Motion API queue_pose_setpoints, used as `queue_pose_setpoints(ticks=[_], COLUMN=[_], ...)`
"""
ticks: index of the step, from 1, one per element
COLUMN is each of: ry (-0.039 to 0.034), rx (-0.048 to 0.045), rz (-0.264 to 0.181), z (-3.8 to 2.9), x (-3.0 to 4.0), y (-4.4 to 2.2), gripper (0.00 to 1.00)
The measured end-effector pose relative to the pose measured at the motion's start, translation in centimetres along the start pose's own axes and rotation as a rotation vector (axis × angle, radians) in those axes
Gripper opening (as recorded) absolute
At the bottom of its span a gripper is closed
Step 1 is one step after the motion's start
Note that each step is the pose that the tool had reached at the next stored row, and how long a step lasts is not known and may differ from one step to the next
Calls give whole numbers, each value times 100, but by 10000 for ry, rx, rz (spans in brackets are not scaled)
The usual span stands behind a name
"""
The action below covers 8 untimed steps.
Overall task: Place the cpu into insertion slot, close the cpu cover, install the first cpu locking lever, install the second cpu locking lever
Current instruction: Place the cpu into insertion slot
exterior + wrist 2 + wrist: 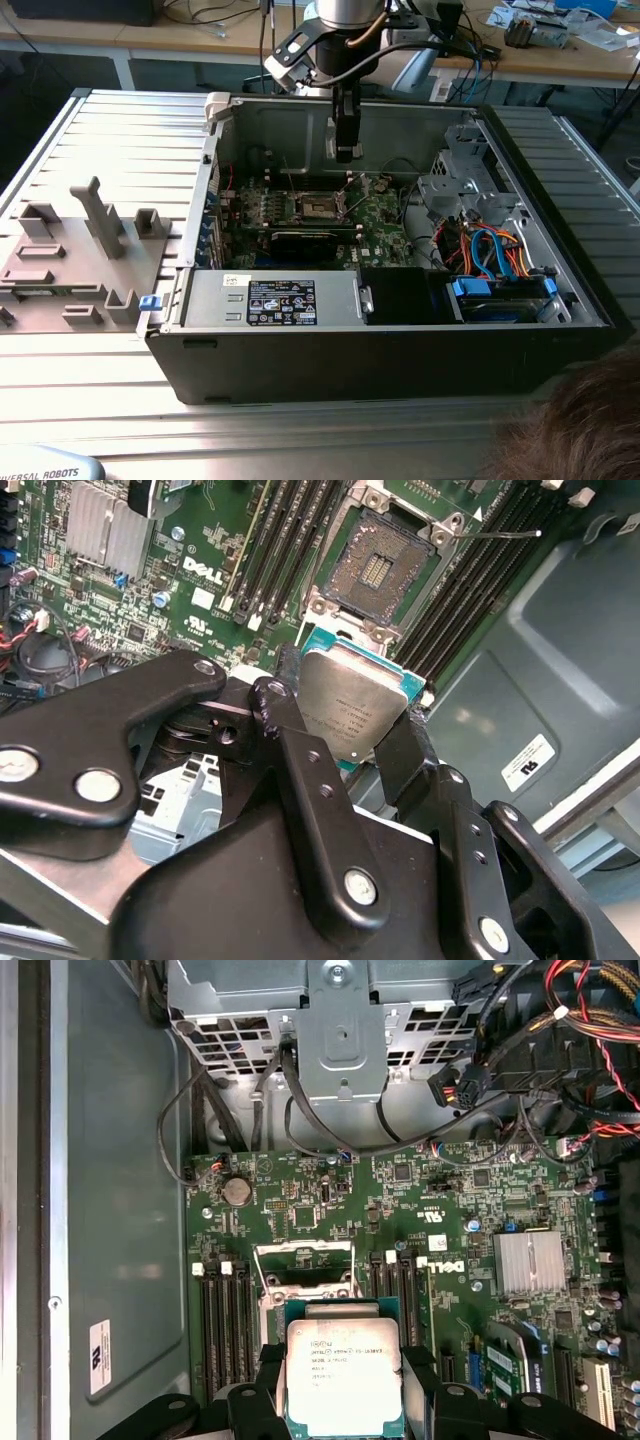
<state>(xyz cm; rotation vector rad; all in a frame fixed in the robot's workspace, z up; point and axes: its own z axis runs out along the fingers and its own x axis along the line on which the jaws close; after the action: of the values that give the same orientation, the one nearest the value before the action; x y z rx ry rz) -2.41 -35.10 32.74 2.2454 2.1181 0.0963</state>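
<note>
Gripper (345, 723) clamped on opposite edges of the cpu (352, 702), held clear of the open insertion slot (378, 570) on the motherboard (150, 615); seating well probably demands a level chip; corners squared to the socket rim; no sliding across contacts.

The open case (400, 350) lay on the table (100, 130), with a fixture tray (70, 270) at the exterior view's left of it. Inside, the insertion slot (318, 206) sat between rows of memory slots (222, 1310); the cpu (343, 1375), clamped in the gripper (345, 152), hung clear of it
</note>
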Motion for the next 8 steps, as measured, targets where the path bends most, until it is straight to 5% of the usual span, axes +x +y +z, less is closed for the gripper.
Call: queue_pose_setpoints(ticks=[8], ry=[-1], rx=[1], rz=[0], z=[16], x=[0], y=[-1], gripper=[54])
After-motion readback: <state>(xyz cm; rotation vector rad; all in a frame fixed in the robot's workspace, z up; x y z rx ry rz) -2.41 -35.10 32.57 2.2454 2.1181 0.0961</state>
